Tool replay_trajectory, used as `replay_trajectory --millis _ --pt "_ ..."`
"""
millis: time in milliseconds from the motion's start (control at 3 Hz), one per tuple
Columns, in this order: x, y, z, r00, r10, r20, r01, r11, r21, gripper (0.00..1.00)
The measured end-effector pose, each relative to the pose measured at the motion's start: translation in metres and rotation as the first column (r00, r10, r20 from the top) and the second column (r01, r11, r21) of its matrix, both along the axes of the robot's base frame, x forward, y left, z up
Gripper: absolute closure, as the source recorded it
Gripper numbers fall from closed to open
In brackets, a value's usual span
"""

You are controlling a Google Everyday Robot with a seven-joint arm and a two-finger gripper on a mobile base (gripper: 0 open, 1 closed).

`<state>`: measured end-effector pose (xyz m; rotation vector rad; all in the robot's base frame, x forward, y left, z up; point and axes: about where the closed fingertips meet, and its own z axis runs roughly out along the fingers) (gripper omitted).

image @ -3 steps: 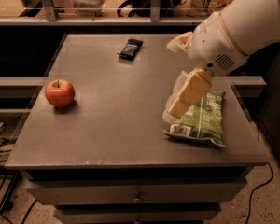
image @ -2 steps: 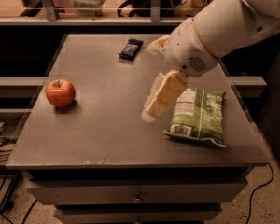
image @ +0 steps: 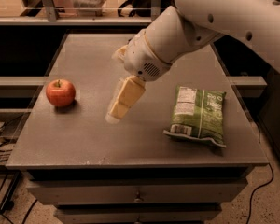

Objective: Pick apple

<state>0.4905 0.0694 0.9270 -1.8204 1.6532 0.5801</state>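
Note:
The apple (image: 60, 93) is small, round and red with a short dark stem. It sits on the grey table (image: 84, 139) near its left edge. My gripper (image: 117, 110) hangs from the white arm (image: 191, 27) over the middle of the table, pointing down and to the left. It is to the right of the apple, about a hand's width away, and holds nothing that I can see.
A green snack bag (image: 197, 115) lies flat on the right part of the table. The table has drawers below its front edge (image: 137, 197). A shelf and railing run behind the table. Cables lie on the floor at the left.
The arm and gripper have swung left, from over the green bag to the middle of the table, closer to the apple. The apple and bag have not moved.

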Motion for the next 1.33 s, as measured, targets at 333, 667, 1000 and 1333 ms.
replay_trajectory --millis 333,667,1000,1333 --pt "0.008 0.04 -0.014 0.9989 0.046 -0.009 -0.046 0.999 0.022 0.0" --pt "0.017 0.073 -0.025 0.9964 0.08 -0.028 -0.078 0.995 0.055 0.0" --pt "0.027 0.103 -0.035 0.9938 0.102 -0.044 -0.098 0.992 0.084 0.0" --pt "0.033 0.135 -0.044 0.9884 0.141 -0.057 -0.134 0.986 0.102 0.0"
